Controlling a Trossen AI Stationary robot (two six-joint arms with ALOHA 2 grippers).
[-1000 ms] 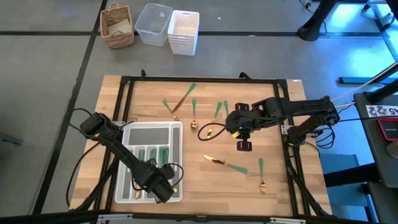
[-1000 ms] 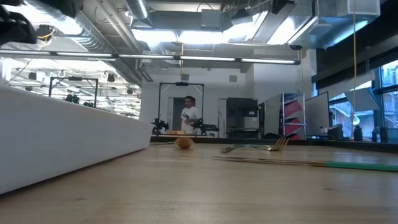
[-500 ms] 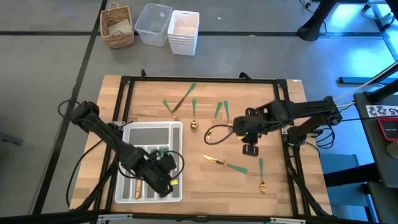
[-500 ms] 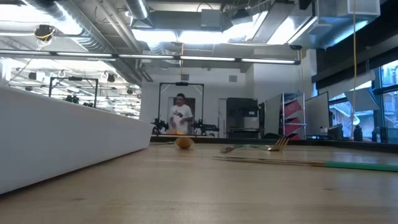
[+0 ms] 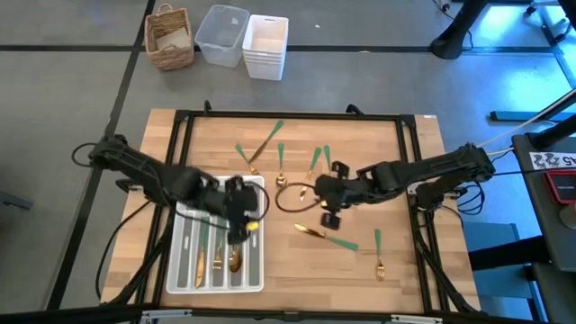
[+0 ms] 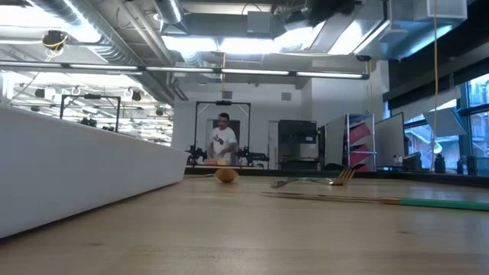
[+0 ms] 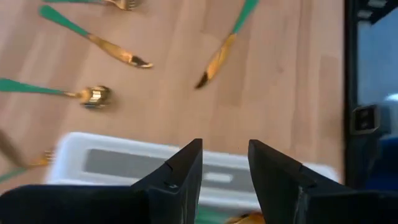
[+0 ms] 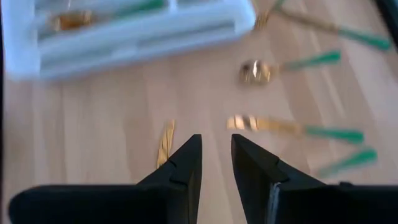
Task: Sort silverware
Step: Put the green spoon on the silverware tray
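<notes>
Sorting is well under way: several gold-and-green pieces already lie in the white tray (image 5: 184, 279) at lower left of the high view, while the rest of the silverware (image 5: 310, 162) is scattered over the bare worktop (image 5: 405, 261) in the middle and to the right.

The left gripper (image 5: 236, 205) hangs over the tray's upper right corner, its arm stretched in from the left edge. In its wrist view the two dark fingers (image 7: 180, 171) stand apart with nothing between them, so it looks free to go for another piece.

The right gripper (image 5: 326, 200) reaches toward the centre, its arm extended high from the right side. Its fingers (image 8: 184, 163) are parted by a narrow gap and empty, hovering near a knife (image 8: 165, 142) and a fork (image 8: 292, 129) on the wood. Which of the two it is lined up on I can't quite tell, the view being smeared.

Next, I'd judge, it must drop onto one slim handle and close squarely across it.
</notes>
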